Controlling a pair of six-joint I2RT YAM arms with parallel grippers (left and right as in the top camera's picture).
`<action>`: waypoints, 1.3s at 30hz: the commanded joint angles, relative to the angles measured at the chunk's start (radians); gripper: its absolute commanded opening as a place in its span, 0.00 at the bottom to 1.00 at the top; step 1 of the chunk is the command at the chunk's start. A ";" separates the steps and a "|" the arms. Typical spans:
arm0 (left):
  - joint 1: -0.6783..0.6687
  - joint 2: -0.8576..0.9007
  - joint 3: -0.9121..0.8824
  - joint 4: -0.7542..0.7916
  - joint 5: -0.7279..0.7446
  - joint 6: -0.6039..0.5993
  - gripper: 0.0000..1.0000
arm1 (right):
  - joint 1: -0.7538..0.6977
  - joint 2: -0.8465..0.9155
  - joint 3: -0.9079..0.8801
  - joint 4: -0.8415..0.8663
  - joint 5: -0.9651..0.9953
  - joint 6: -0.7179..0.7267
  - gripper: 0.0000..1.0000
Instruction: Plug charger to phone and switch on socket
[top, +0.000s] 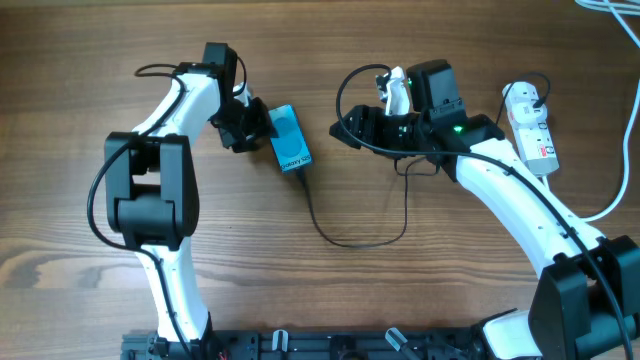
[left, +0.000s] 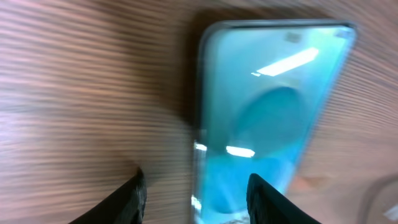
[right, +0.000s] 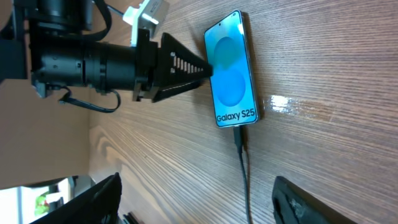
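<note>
The light blue phone (top: 289, 139) lies flat on the wooden table, its text end toward the front. The thin black charger cable (top: 345, 240) has its connector in the phone's lower end (right: 239, 135) and loops right toward the right arm. My left gripper (top: 252, 124) is open, its fingers straddling the phone's left edge (left: 196, 193). My right gripper (top: 345, 128) is open and empty, hovering right of the phone, over the cable (right: 245, 186). The white socket strip (top: 531, 128) with a red switch lies at the far right, a black plug in it.
A thick white cord (top: 625, 150) runs from the strip along the table's right edge. A white mount (top: 397, 92) sits on the right wrist. The left arm's dark gripper (right: 93, 59) reaches to the phone's left side.
</note>
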 joint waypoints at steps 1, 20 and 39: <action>0.011 -0.081 -0.004 -0.030 -0.268 0.002 0.54 | 0.004 -0.001 0.021 -0.046 0.053 -0.057 0.80; 0.011 -0.751 0.001 -0.064 -0.270 0.002 1.00 | -0.488 -0.391 0.209 -0.495 0.369 -0.219 0.78; 0.011 -0.751 0.001 -0.064 -0.270 0.002 1.00 | -0.930 0.095 0.207 -0.243 0.309 -0.293 0.04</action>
